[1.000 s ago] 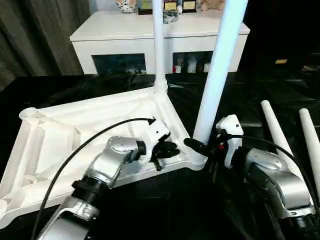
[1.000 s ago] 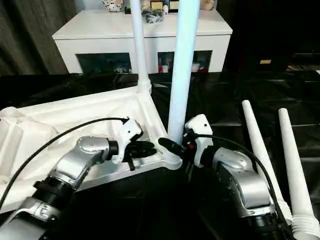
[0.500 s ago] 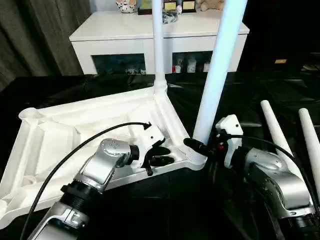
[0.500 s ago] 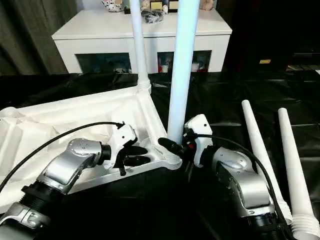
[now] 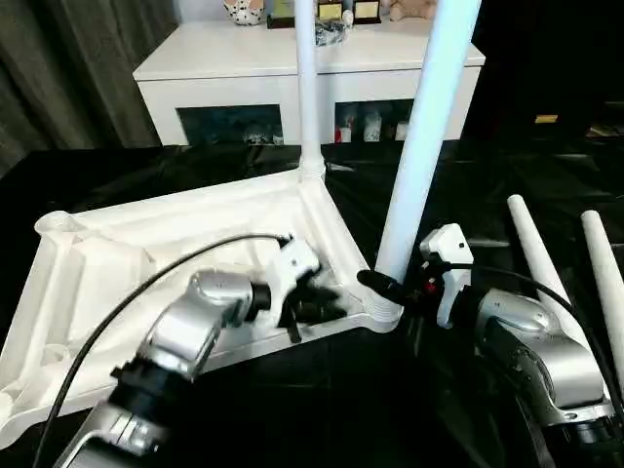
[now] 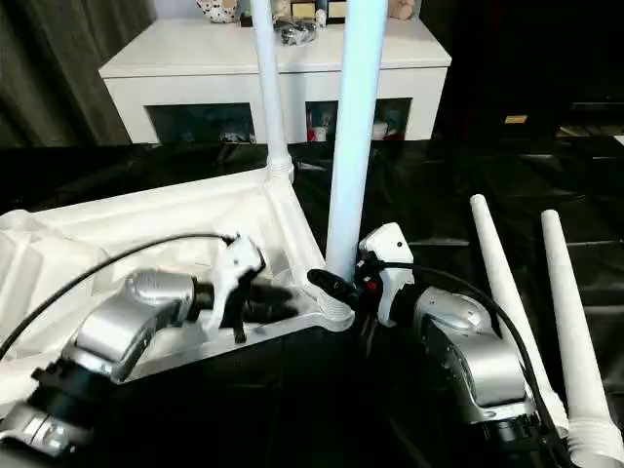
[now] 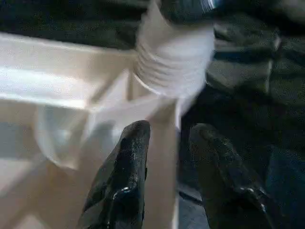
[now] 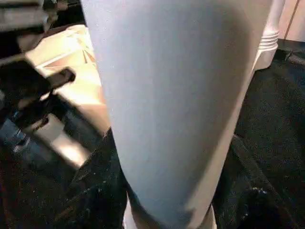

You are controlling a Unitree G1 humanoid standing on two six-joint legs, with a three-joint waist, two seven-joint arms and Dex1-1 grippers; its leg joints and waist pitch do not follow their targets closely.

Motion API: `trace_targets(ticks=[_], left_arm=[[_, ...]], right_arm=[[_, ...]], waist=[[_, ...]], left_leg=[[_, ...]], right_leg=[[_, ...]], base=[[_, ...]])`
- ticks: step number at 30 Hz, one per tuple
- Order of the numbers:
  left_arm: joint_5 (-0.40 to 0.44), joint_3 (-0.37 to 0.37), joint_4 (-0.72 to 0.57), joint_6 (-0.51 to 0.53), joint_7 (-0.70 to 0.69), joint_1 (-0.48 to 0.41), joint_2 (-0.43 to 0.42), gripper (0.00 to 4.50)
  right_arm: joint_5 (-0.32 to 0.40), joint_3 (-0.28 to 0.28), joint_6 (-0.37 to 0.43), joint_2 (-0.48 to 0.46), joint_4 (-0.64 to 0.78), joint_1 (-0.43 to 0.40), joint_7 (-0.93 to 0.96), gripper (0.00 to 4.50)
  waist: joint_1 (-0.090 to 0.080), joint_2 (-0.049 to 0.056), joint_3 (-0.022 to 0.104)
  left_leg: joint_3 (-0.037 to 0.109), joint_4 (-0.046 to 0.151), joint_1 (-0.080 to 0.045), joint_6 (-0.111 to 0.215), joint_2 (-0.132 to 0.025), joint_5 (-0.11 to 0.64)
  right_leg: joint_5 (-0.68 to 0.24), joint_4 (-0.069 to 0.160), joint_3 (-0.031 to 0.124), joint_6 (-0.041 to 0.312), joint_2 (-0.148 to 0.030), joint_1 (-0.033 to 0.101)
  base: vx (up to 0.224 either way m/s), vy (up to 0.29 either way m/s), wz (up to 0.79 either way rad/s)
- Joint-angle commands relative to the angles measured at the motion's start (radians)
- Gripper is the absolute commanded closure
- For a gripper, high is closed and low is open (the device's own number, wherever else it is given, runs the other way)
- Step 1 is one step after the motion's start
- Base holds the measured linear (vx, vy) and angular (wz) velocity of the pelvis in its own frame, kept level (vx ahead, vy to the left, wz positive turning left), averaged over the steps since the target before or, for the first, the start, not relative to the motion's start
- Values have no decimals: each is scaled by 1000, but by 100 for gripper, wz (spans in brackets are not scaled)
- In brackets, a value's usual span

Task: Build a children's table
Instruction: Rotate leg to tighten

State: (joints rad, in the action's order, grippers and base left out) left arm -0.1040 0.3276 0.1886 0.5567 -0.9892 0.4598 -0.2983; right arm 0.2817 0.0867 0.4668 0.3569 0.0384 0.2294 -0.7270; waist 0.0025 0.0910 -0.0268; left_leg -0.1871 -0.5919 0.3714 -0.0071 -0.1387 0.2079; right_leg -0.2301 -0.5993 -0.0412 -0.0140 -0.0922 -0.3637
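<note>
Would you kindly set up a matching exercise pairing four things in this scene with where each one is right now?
Things:
1. right gripper
2. left gripper
3. two loose legs
4. far upright leg

Places:
A. lying on the black surface, robot's right
B. standing in the tabletop's far corner
C. closed around the near upright leg's base
D. at the tabletop's near rim

Pairs: 1-C, 2-D, 3-A, 4-B

White tabletop (image 5: 175, 244) and legs (image 5: 421, 136) on a black cloth (image 5: 468, 175); white cabinet (image 5: 302, 68) far; grey curtain (image 5: 68, 78) far left.
</note>
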Motion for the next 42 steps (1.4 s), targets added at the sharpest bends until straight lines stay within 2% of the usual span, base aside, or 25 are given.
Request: trace_targets(ticks=[1, 2, 5, 7, 15, 16, 21, 22, 23, 25, 27, 30, 34, 37, 42], left_arm=[[16, 21, -13, 6, 2, -12, -10, 282], [23, 27, -11, 1, 8, -17, -9, 282], [32, 40, -16, 4, 20, -28, -4, 282], [69, 59, 3, -19, 58, -31, -2, 282], [79, 45, 19, -23, 92, -20, -11, 282], [77, 42, 18, -22, 91, -19, -13, 311], [69, 39, 13, -24, 81, -20, -21, 331], [67, 43, 10, -22, 74, -22, -23, 353], [66, 48, 7, -20, 69, -24, -26, 358], [64, 57, 2, -13, 61, -28, -30, 365], [65, 65, -2, -9, 56, -33, -33, 398], [79, 95, -9, 0, 41, -46, -45, 403], [77, 103, -19, 8, 32, -55, -54, 443], [75, 93, -14, 3, 38, -53, -55, 450], [60, 68, 1, -8, 58, -39, -43, 450]], right_arm=[[3, 37, 94, -8, -92, -49, 5, 264], [3, 37, 94, -8, -92, -49, 5, 264], [1, 38, 94, -6, -92, -48, 4, 264], [-1, 40, 94, -5, -92, -47, 4, 264], [-1, 40, 93, -5, -91, -46, 1, 264], [-1, 40, 93, -4, -91, -46, 1, 264], [-2, 41, 93, -5, -91, -46, 0, 264], [-2, 41, 93, -5, -92, -46, -1, 264], [-2, 41, 93, -5, -92, -46, -1, 264], [-2, 41, 93, -4, -91, -46, -1, 264], [-2, 40, 93, -4, -91, -46, -1, 264], [-2, 39, 92, -3, -93, -45, -2, 264], [1, 35, 94, -3, -93, -45, -3, 264], [6, 30, 96, -4, -96, -46, -4, 264], [5, 28, 97, 0, -106, -48, -6, 264]], waist=[[2, 0, 20], [2, -2, 20], [2, 0, 22], [2, 0, 21], [2, -1, 22], [2, -1, 23], [2, -2, 21], [2, -5, 22], [3, 1, 22], [2, -3, 21], [2, -1, 22], [3, -2, 22], [1, -2, 22], [-2, -2, 23], [3, -4, 26]], left_leg=[[53, 109, -14, -57, -90, 432], [54, 109, -13, -57, -91, 433], [54, 111, -14, -62, -91, 426], [54, 111, -13, -61, -91, 425], [53, 109, -12, -54, -90, 408], [52, 109, -13, -54, -90, 409], [52, 110, -13, -56, -90, 421], [53, 110, -13, -55, -90, 418], [53, 110, -14, -56, -90, 417], [53, 110, -13, -57, -91, 419], [53, 110, -14, -58, -90, 419], [53, 111, -12, -56, -91, 415], [53, 110, -12, -55, -90, 410], [55, 111, -9, -55, -90, 402], [49, 106, -13, -37, -90, 358]], right_leg=[[-277, 92, 47, 193, -69, 6], [-279, 93, 46, 191, -68, 6], [-258, 92, 46, 189, -68, 7], [-244, 92, 45, 190, -67, 8], [-225, 91, 45, 197, -67, 9], [-225, 91, 45, 198, -67, 9], [-245, 92, 45, 195, -68, 7], [-249, 93, 46, 194, -68, 7], [-249, 92, 46, 194, -69, 7], [-245, 93, 46, 194, -67, 7], [-243, 92, 46, 193, -68, 7], [-240, 92, 46, 194, -69, 9], [-237, 90, 45, 194, -68, 10], [-218, 87, 44, 195, -67, 13], [-167, 86, 45, 218, -67, 14]], base=[[0, 0, 0], [0, 0, 0], [0, 0, 0], [0, 0, 0], [0, 0, 0], [0, 0, 0], [0, 0, 0], [0, 0, 0], [0, 0, 0], [0, 0, 0], [0, 0, 0], [0, 0, 0], [0, 0, 0], [0, 0, 0], [0, 0, 0]])
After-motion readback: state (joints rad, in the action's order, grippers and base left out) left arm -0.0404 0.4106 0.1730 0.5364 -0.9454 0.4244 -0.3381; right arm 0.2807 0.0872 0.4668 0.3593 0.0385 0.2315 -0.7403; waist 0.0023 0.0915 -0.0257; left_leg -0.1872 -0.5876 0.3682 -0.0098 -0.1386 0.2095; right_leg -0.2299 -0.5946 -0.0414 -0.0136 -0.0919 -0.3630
